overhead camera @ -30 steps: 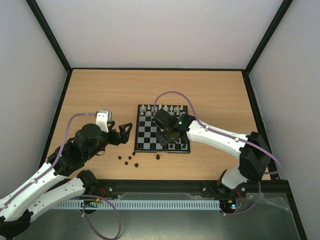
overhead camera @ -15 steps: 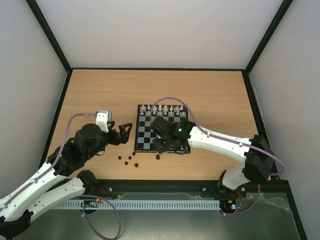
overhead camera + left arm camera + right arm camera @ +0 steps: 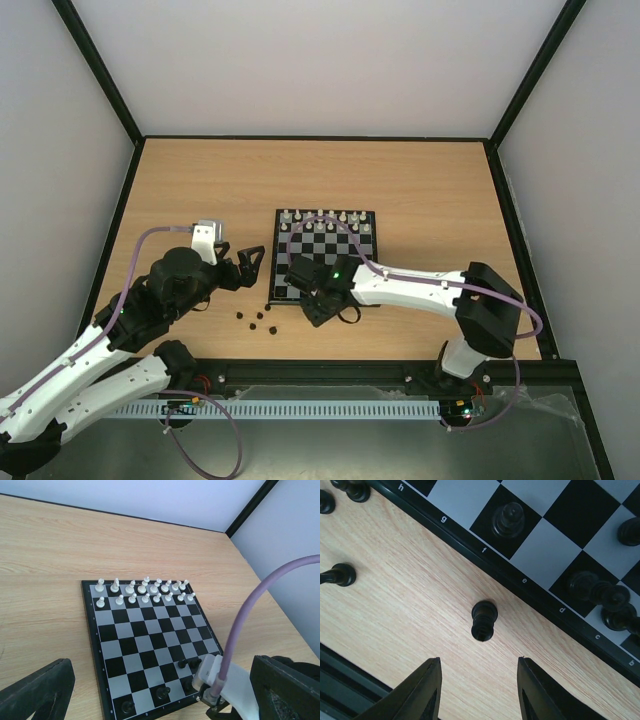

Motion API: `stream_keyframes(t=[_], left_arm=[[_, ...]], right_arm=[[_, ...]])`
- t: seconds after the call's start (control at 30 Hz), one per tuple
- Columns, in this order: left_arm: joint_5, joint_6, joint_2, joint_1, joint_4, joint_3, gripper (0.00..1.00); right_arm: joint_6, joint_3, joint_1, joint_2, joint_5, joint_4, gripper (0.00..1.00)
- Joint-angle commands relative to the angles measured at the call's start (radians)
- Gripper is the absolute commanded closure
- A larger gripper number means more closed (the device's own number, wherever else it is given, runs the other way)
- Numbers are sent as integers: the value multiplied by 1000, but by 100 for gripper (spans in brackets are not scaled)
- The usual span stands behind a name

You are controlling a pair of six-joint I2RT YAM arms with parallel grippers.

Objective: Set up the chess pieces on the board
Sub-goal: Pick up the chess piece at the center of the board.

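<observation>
Chess piece sits on the tabletop, 6 o'clock off the board — right jaws gape empty above it; centre, lower, pinch gently. Left jaws open, empty.

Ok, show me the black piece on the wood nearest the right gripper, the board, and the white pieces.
black piece (image 3: 483, 621): right wrist view, middle of its body.
board (image 3: 463, 535): right wrist view, black border between letters g and f.
white pieces (image 3: 143, 588): left wrist view, a middle back-row piece.

Chess pieces (some loose) beside board
</observation>
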Motion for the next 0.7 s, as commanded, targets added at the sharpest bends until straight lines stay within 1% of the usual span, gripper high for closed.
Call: stream_keyframes(t=[0.0,0.1,0.17,0.37,0.53,0.67], left_arm=[[-6,0,-3,4,8,-8,1],[-6,1,-6,4,6,-6,1],[-6,0,-8,4,6,-7,1],[-6,-1,-11,4,6,-7,1],[-4,0,-11,4,6,-8,1],[-4,0,-10,4,6,-7,1]], right_arm=[[7,7,4,47,6,-2,57],[1,20,4,83,8,2,58],[0,28,4,103,12,4,61],[-4,39,4,141,27,8,63],[-7,39,-3,149,28,18,66],[-11,39,-11,155,27,25,71]])
